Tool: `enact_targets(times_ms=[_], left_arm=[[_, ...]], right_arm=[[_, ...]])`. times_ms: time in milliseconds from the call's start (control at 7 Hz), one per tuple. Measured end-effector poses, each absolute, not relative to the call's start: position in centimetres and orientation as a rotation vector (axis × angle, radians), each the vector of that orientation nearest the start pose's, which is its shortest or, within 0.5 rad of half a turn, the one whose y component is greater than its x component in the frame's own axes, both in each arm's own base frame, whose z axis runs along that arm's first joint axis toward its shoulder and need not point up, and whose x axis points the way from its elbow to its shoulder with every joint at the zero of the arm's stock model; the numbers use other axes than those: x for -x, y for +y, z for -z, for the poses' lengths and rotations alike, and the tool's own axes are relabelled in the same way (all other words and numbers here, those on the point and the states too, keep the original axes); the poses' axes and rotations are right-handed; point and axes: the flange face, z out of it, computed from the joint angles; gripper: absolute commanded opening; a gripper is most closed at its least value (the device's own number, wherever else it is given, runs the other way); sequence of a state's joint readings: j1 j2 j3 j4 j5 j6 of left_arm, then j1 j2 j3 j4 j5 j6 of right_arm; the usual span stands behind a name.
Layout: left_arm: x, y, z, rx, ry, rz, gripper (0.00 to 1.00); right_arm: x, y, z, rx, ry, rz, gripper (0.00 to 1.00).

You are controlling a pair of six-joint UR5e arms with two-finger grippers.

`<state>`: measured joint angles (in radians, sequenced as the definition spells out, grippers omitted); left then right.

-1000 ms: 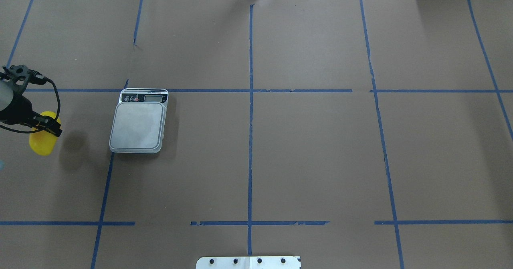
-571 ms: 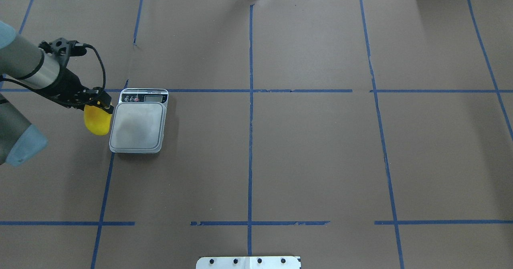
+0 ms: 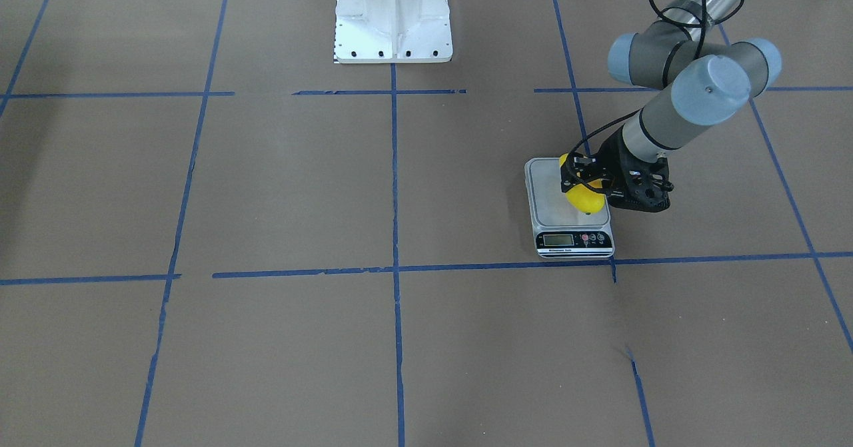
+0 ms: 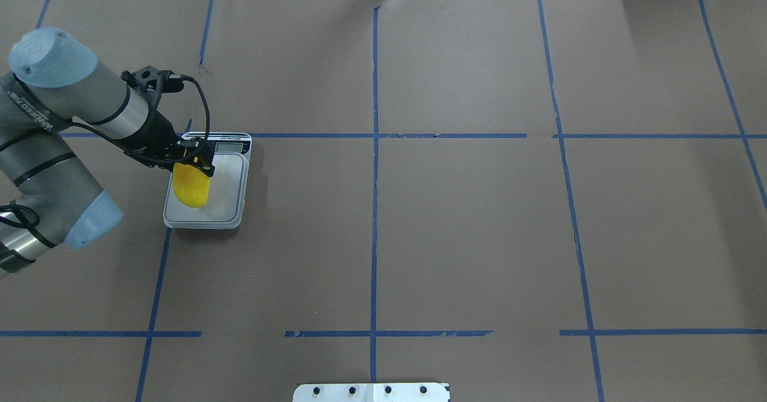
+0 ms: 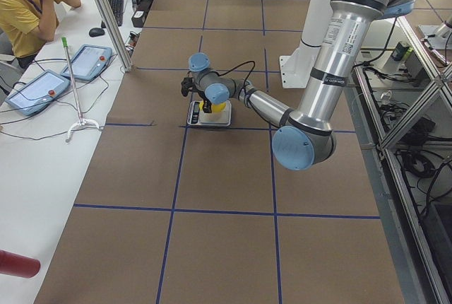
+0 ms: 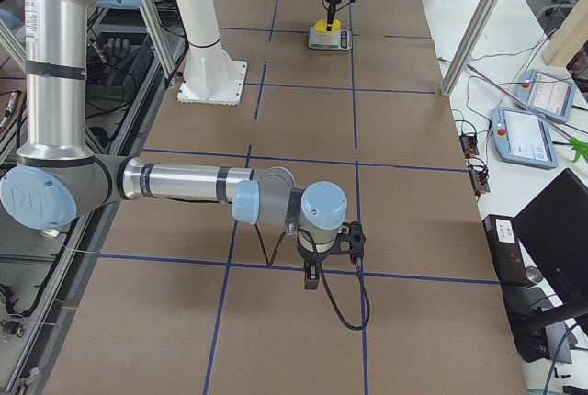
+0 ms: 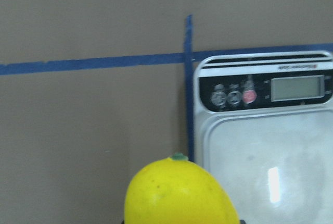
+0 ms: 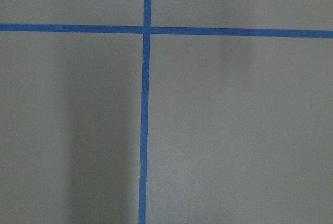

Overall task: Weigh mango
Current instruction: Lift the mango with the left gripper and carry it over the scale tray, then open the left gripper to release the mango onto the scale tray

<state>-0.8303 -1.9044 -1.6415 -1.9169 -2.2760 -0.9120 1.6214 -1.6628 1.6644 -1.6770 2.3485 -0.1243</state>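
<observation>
The mango is over the scale, on the platform's arm-side half. Its long axis runs along the scale's length, stem tip toward the display. The left fingers are clamped on it. The right fingers are far from the scale, and I cannot tell whether they are apart or together.
</observation>
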Motion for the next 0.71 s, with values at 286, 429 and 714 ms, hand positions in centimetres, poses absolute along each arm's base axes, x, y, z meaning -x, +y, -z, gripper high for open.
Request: enact_targets(times_ms=[286, 429, 714], left_arm=[[-38.2, -50.2, -40.1, 0.021, 0.974, -0.123, 1.0], [-38.2, -50.1, -40.0, 0.018, 0.976, -0.125, 1.0], [-36.2, -50.5, -38.3, -0.023, 0.998, -0.113, 1.0]], right_arm=[[-8.6, -44.1, -66.6, 0.032, -0.783, 0.029, 1.0], [-8.6, -44.1, -66.6, 0.032, -0.783, 0.029, 1.0], [-8.6, -44.1, -66.6, 0.032, -0.783, 0.029, 1.0]])
